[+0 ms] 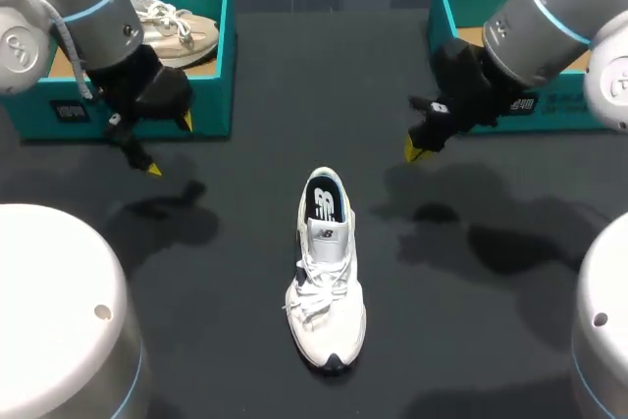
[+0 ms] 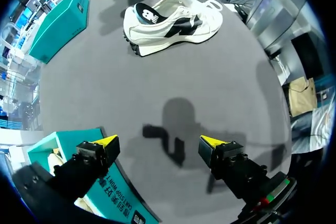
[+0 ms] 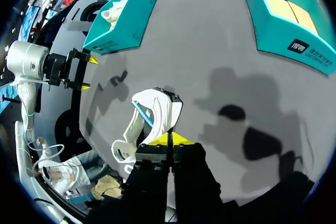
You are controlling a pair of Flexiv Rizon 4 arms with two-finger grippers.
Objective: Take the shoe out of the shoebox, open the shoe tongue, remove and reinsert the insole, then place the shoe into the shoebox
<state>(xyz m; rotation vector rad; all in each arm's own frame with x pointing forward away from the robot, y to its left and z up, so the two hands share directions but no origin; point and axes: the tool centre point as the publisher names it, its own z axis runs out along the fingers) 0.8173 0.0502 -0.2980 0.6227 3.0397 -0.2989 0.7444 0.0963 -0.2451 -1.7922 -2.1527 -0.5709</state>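
One step looks done: the shoe (image 1: 326, 272) lies on the surface at six o'clock, insole (image 1: 322, 199) in, my left end effector (image 1: 169, 144) wide and empty, my right end effector (image 1: 414, 151) pinched empty; boxing it remains.

Shoe (image 1: 325, 272) white, blk side stripe; insole (image 1: 322, 201) navy. L shoebox (image 1: 211, 95) & R shoebox (image 1: 569, 110) teal. Surface (image 1: 255, 76) dk grey. L hand (image 1: 169, 144), R hand (image 1: 417, 152): yellow tips.

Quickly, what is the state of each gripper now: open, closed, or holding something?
Left gripper: open, jaws wide apart, holding nothing.
Right gripper: closed, jaws pressed together, holding nothing.
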